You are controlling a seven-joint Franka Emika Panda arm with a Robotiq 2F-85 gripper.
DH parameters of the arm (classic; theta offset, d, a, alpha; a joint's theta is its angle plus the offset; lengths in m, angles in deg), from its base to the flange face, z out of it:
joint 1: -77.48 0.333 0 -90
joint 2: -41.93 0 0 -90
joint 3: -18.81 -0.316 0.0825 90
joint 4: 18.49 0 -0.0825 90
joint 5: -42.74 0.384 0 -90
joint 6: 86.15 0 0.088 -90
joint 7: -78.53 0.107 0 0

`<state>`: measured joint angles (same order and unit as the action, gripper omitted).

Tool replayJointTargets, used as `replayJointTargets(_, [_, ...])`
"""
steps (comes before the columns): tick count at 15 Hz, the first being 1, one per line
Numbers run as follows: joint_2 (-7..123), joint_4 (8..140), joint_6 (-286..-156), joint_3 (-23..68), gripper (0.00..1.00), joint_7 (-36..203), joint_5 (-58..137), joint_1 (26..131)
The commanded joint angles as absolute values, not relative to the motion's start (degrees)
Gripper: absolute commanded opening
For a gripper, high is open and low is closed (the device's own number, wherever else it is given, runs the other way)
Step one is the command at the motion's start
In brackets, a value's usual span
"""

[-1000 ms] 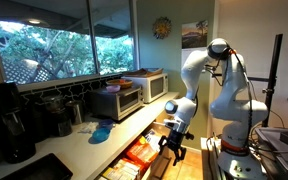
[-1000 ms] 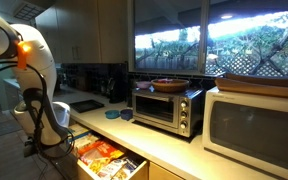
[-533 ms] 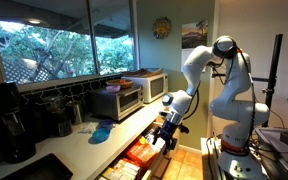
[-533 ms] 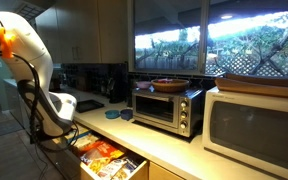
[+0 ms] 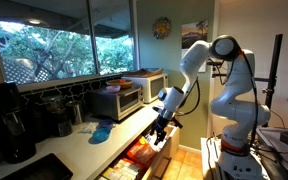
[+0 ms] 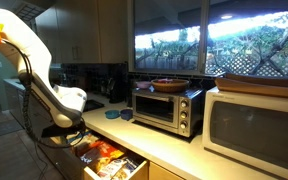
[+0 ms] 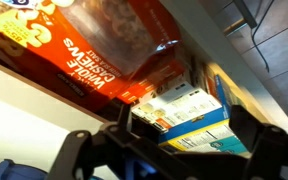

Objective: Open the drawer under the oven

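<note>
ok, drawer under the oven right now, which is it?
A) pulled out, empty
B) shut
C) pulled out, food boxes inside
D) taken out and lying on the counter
C: in an exterior view the drawer stands pulled out below the oven, with colourful food boxes lying in it.

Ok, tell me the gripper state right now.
Gripper: open, holding nothing.

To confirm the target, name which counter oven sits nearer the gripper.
The small toaster oven with the dark glass door; the microwave stands farther from the gripper, beyond it.
</note>
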<state>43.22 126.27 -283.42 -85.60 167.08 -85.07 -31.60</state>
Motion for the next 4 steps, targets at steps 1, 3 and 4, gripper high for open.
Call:
replayJointTargets(1, [43.2,126.2,-283.4,-85.6,1.0,167.1,-85.1,-31.4])
replayJointTargets(3, [43.6,126.2,-283.4,-85.6,1.0,167.1,-85.1,-31.2])
replayJointTargets(4, [43.8,126.2,-283.4,-85.6,1.0,167.0,-85.1,-31.2])
